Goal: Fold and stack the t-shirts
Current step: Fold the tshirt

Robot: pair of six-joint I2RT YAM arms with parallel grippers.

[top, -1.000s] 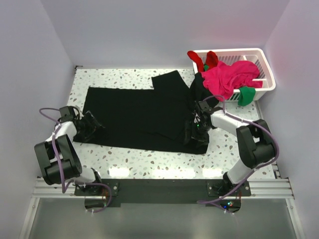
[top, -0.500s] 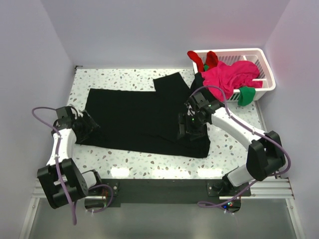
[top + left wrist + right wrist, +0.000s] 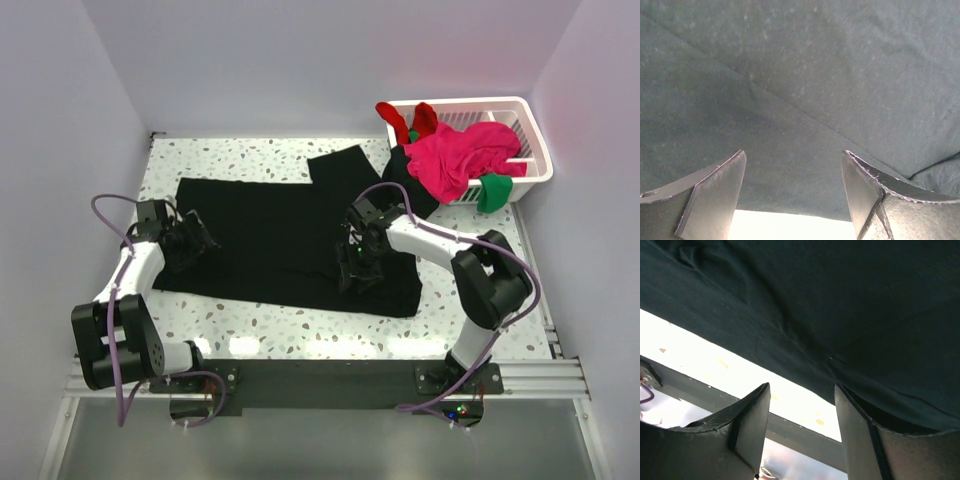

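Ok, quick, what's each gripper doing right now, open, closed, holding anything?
Left gripper: open, over the black t-shirt, holding nothing.
Right gripper: open by the black t-shirt's near edge, nothing between its fingers.

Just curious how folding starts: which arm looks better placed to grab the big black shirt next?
Probably the right: the right gripper hangs over the black t-shirt where its near hem runs just past the open fingertips. The left gripper, also open, sits over the shirt's left end, so it's close.
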